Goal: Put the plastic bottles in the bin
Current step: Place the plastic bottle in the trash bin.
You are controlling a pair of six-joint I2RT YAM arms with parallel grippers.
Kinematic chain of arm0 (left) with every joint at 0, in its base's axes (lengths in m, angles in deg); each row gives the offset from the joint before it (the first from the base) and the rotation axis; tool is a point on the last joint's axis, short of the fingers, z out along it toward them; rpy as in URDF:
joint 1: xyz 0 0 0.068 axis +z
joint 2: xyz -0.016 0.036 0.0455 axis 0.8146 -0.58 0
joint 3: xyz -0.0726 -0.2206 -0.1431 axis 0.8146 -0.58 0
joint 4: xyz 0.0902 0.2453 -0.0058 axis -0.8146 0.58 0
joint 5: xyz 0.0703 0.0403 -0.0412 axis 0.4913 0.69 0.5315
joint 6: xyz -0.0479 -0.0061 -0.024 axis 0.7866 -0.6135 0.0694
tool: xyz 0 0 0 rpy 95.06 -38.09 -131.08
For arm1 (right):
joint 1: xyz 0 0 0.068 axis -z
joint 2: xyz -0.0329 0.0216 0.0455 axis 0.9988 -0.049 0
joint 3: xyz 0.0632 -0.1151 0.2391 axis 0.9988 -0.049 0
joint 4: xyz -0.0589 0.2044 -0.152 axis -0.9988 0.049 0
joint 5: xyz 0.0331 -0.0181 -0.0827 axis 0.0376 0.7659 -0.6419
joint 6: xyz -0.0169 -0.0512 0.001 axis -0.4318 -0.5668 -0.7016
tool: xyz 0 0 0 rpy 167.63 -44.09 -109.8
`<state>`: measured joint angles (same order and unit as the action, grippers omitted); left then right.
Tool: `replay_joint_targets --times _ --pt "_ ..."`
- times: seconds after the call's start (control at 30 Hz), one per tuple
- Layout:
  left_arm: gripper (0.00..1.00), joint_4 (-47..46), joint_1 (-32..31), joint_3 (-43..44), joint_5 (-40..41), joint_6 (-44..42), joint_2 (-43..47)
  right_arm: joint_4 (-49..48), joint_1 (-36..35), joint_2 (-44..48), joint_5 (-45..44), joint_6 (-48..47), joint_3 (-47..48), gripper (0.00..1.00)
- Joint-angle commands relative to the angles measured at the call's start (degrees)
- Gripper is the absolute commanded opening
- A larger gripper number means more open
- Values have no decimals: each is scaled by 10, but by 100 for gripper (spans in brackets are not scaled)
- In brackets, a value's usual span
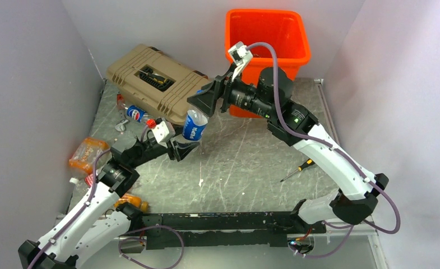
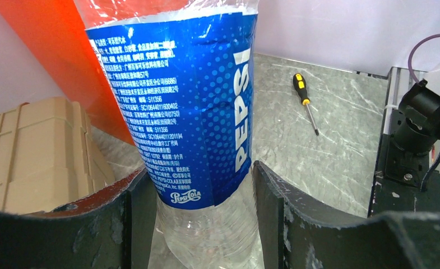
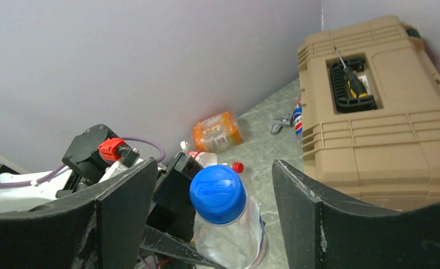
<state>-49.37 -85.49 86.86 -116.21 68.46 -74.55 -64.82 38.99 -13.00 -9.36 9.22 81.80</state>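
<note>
- My left claw pinches the clear, blue-labelled plastic bottle; my right claw is spread around its blue cap.
- I see the tall orange plastic bin empty; an orange-labelled bottle lies far left.

Bottle: blue dotted label, white lettering, blue cap. Bin: bright orange. Toolbox: tan.

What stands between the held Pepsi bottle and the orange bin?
Only the right arm: its open gripper sits around the cap of the bottle, its wrist lying across the line to the bin. The toolbox sits left of that line.
</note>
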Motion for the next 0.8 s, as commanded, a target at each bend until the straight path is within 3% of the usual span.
replay_joint_targets --times 0.0,0.1,0.23,0.3,0.33,0.37,0.43,0.47,0.5,0.77 --pt "28 -6 -2 3 16 -12 0 69 -7 -16 -35 -30 48 75" --pt "28 -11 -3 1 18 -11 -3 99 -11 -30 -52 -35 61 64" --pt "29 -7 -2 3 14 -8 -5 89 -11 -25 -83 -33 34 39" --pt "31 -9 -3 1 15 -7 -4 74 -11 -17 -88 -32 14 24" --pt "35 -9 -3 1 16 -6 -4 70 -11 -14 -92 -31 8 7" --pt "42 -6 -3 3 18 -6 -3 69 -11 -11 -99 -31 5 0" --pt "66 11 -3 12 20 -2 -6 66 -11 -7 -100 -36 1 0" --pt "90 21 -3 19 24 2 -8 64 -11 -4 -103 -36 0 0" --pt "98 28 -3 24 31 9 -8 61 -11 -2 -107 -36 -3 0" --pt "99 11 -3 10 128 6 55 96 -11 17 -205 -94 83 0"
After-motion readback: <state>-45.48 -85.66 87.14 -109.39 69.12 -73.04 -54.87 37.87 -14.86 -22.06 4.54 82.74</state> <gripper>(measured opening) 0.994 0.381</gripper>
